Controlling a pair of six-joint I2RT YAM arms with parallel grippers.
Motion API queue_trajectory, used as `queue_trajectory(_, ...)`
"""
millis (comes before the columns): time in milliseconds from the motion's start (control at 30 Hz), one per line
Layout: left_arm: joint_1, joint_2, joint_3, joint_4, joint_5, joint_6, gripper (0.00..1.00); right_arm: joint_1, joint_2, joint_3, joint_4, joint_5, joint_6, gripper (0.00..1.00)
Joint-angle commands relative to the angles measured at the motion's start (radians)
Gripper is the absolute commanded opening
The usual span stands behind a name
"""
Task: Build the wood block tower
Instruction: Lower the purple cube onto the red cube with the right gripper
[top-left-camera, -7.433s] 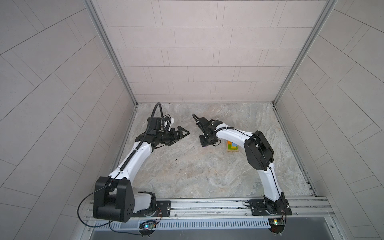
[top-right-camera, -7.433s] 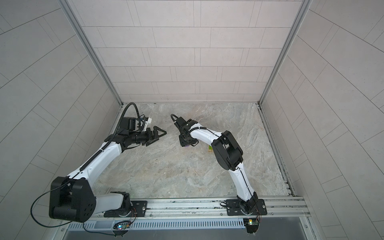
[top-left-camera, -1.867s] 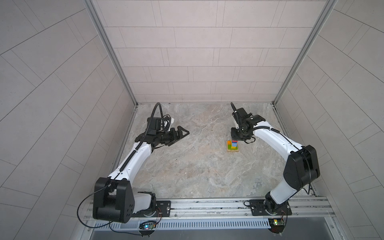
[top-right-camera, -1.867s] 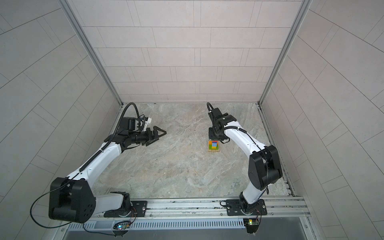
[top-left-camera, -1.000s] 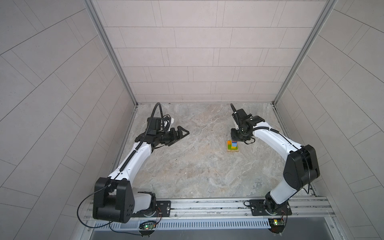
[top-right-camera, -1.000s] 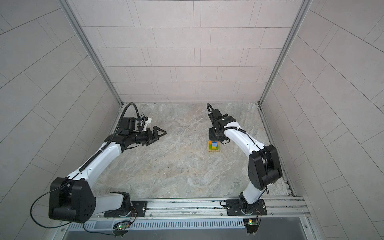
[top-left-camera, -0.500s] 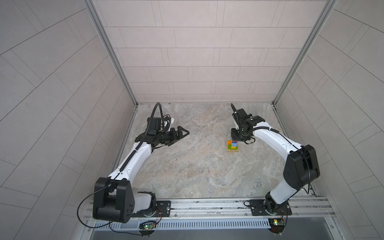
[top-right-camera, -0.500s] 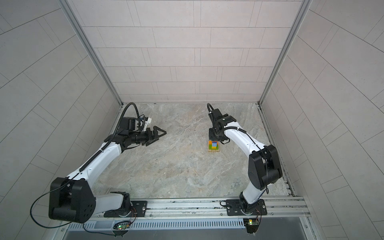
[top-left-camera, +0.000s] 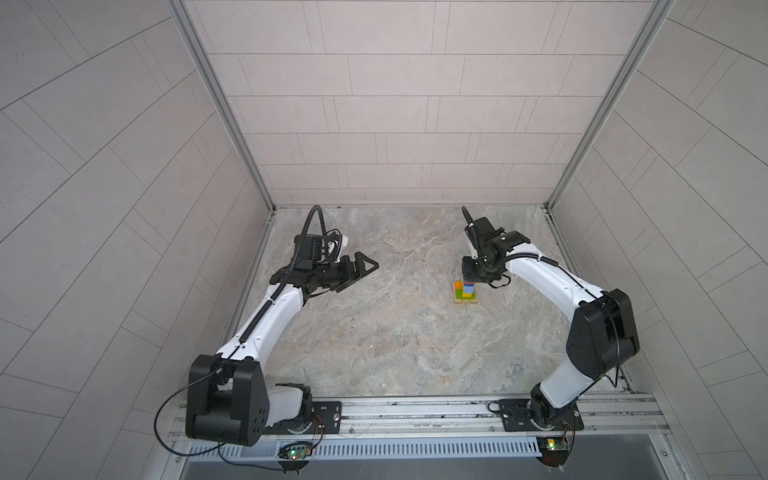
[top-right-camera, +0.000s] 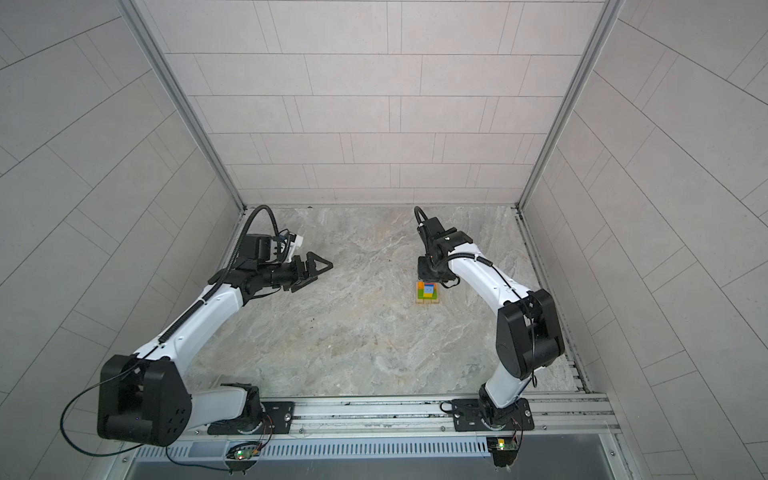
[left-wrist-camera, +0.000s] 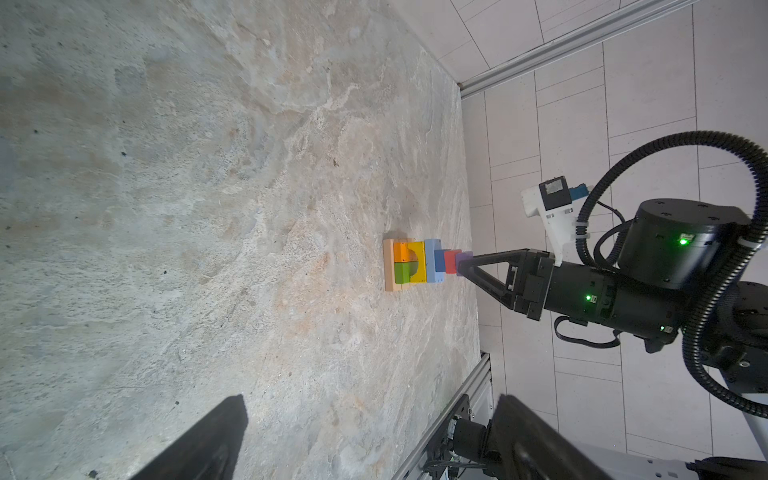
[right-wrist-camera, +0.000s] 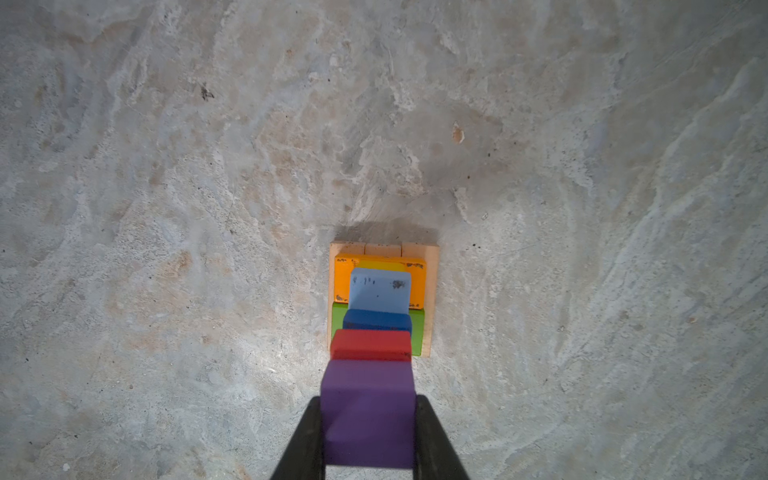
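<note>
While my right fingers pinch the purple cube on two opposite sides, closed only to its width, the right gripper holds it on the red cube; the left wrist view shows the two touching. Seconds ago this gripper was low near mid-table, away from the stack. Now it sits over the tower and has hardly shifted in the last second. I judge purple to be the top piece, so only a release and a straight lift remain. A sideways tug could topple the narrow upper cubes. My left gripper hangs spread wide and empty, well apart over the table.
</note>
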Motion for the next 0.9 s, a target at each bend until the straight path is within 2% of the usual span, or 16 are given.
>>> queue_trajectory(0,0.005,-0.012,-0.004,0.004,0.002,0.008,0.99,-0.004,0.013,0.023,-0.005,0.004,0.008,0.25)
queue_trajectory(867,0.003,-0.015,-0.003,0.003,0.002,0.009,1.0,-0.005,0.018,0.028,0.0,0.008,0.012,0.26)
